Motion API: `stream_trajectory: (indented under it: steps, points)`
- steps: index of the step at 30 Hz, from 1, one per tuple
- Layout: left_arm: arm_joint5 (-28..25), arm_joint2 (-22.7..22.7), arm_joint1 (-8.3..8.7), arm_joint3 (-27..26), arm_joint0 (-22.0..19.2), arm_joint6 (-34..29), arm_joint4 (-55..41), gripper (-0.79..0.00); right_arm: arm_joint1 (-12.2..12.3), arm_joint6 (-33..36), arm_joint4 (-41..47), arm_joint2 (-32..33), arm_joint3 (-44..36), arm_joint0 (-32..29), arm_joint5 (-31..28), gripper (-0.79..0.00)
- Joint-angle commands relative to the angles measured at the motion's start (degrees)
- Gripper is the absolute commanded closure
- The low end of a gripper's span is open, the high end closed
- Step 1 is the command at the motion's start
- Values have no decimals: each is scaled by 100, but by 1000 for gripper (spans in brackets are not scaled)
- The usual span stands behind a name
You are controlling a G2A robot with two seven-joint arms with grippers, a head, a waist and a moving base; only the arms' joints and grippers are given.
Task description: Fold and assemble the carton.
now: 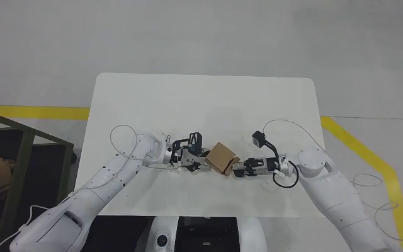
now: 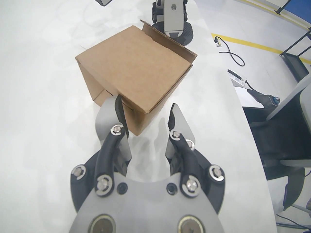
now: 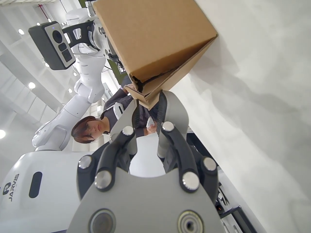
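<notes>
Midway across the white worktop (image 1: 189, 101), a small brown carton (image 1: 221, 157) sits tilted between the robot's two arms, already squared into a box, with one end flap (image 2: 167, 41) not yet tucked. The left end effector (image 2: 145, 107) stands with its jaws spread apart around the carton's near lower corner, one finger pad (image 2: 119, 112) touching the cardboard and the other clear of it. At the opposite end, the right end effector (image 3: 148, 100) is partly open at the corner of that loose flap, where the board looks creased and slightly torn.

The carton appears light and empty, made of thin corrugated board that is stiff along its panels but likely to buckle or rip at the folds if squeezed hard. Its plain faces seem likely to slide on the smooth worktop, so the safer holds are probably the flap edges and the corners, with one arm bracing while the other folds.

Bare surface lies open on the far and near sides of the carton, giving room to swing a flap. The worktop's near edge runs behind the arms, apart from the carton.
</notes>
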Motion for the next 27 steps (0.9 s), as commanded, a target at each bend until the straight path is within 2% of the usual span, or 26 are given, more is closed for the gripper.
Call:
stream_trajectory:
  steps: [1, 11, 14, 16, 17, 27]
  points:
    - [0, 0, 1, 1, 0, 2, 2, -372, 2, -9, -19, -1, 6, 5, 17, -145]
    - [18, -180, 72, 182, 51, 5, -24, -391, 12, -22, -60, 13, 25, 27, 16, -169]
    - [91, -318, 113, 145, 98, 115, 6, -511, 16, -16, -70, 19, 27, 30, 7, -169]
    - [121, -369, 125, 45, 109, 235, 56, -754, 15, -17, -64, 15, 42, 33, 5, -169]
    - [125, -376, 126, 8, 103, 283, 104, -785, 13, -20, -60, 9, 47, 37, 4, -169]
    - [163, -306, 78, 138, -162, 1038, 706, -785, 18, -16, -66, 21, 112, 64, -21, -166]
